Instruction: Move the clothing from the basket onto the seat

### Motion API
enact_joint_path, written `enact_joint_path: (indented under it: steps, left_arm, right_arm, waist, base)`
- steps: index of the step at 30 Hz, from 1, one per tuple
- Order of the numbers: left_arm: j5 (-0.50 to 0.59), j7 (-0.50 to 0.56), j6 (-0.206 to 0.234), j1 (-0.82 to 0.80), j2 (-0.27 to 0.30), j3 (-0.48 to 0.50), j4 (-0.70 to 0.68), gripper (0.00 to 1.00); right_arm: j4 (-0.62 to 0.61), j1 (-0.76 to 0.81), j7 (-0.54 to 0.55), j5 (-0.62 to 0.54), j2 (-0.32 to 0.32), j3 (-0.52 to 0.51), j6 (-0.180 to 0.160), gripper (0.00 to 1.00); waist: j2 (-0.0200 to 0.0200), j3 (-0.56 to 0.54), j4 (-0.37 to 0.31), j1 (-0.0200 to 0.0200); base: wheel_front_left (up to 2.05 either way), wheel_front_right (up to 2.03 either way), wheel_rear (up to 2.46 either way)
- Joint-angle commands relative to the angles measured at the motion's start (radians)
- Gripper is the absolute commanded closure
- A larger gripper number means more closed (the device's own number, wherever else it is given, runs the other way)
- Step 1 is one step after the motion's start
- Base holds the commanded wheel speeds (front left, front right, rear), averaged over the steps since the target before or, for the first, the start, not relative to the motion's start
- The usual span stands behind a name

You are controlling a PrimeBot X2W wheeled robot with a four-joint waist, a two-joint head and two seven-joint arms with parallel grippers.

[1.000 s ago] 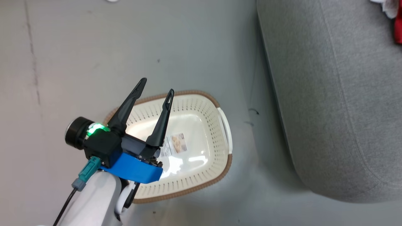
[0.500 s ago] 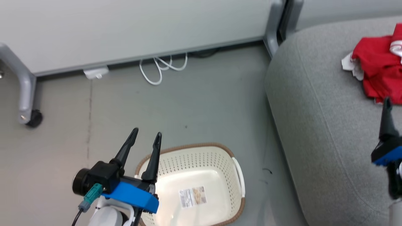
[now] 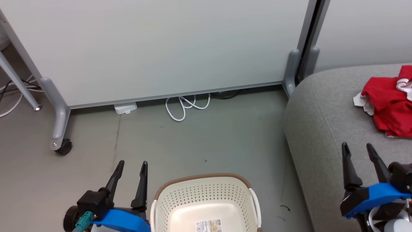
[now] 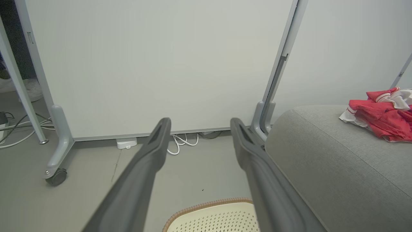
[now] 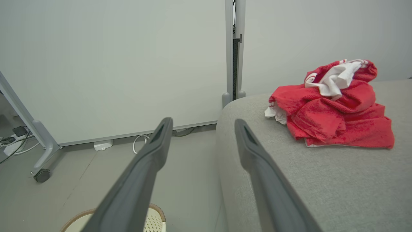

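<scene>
The grey floor [image 3: 206, 141] carried the basket [image 3: 206, 192], standing upright near the seat [image 3: 322, 135]. A coiled white cable [image 3: 186, 108] and a small white box [image 3: 125, 108] lay on it at the foot of a partition [image 3: 161, 48], whose castor [image 3: 65, 148] rested on the floor. The clothing [image 3: 389, 103] lay crumpled on the seat, well apart from the basket

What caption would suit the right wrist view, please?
Open right claw faces red clothing heaped on the grey seat.
</scene>
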Motion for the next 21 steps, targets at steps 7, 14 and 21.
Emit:
enact_joint_path:
  steps: [7, 14, 21]
  left_arm:
    - [-0.004, -0.005, -0.003, 0.024, -0.009, 0.057, 0.029, 0.0]
    - [-0.008, -0.005, -0.007, 0.032, -0.002, 0.085, 0.065, 0.0]
    - [0.001, -0.005, -0.01, 0.032, -0.002, 0.1, 0.08, 0.0]
  right_arm:
    - [-0.014, 0.069, -0.021, 0.035, 0.004, 0.056, 0.001, 0.0]
    - [0.004, 0.091, -0.021, 0.05, 0.004, 0.089, 0.001, 0.0]
    - [0.021, 0.1, -0.02, 0.059, 0.004, 0.102, 0.001, 0.0]
  waist:
    - [-0.0001, -0.027, 0.041, 0.0002]
    - [-0.0001, -0.037, 0.063, 0.0002]
    - [-0.0001, -0.04, 0.071, 0.0002]
  base:
    - [0.0, 0.0, 0.0]
    - [0.0, 0.0, 0.0]
    - [0.0, 0.0, 0.0]
